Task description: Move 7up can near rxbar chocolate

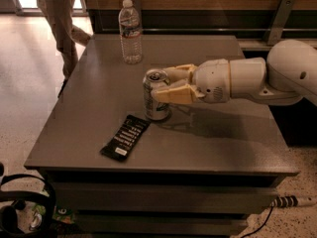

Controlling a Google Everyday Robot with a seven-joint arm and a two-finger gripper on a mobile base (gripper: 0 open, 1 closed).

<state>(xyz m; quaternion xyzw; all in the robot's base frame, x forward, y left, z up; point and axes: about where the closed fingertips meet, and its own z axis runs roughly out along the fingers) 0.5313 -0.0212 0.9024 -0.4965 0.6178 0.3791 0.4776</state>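
The 7up can (pixel 154 97), a pale silvery can with a silver top, stands upright on the grey table (pixel 223 138), just above and right of the rxbar chocolate (pixel 126 137). The rxbar is a flat black wrapper with rows of white text, lying diagonally near the table's front left. My gripper (pixel 167 86) reaches in from the right on a white arm, and its tan fingers (pixel 173 93) are closed around the can's upper half.
A clear plastic water bottle (pixel 130 32) stands at the table's back left. A person's legs (pixel 58 29) are on the floor to the left of the table. A wooden wall and a metal bracket (pixel 277 21) run behind. Headphones and cables lie on the floor below.
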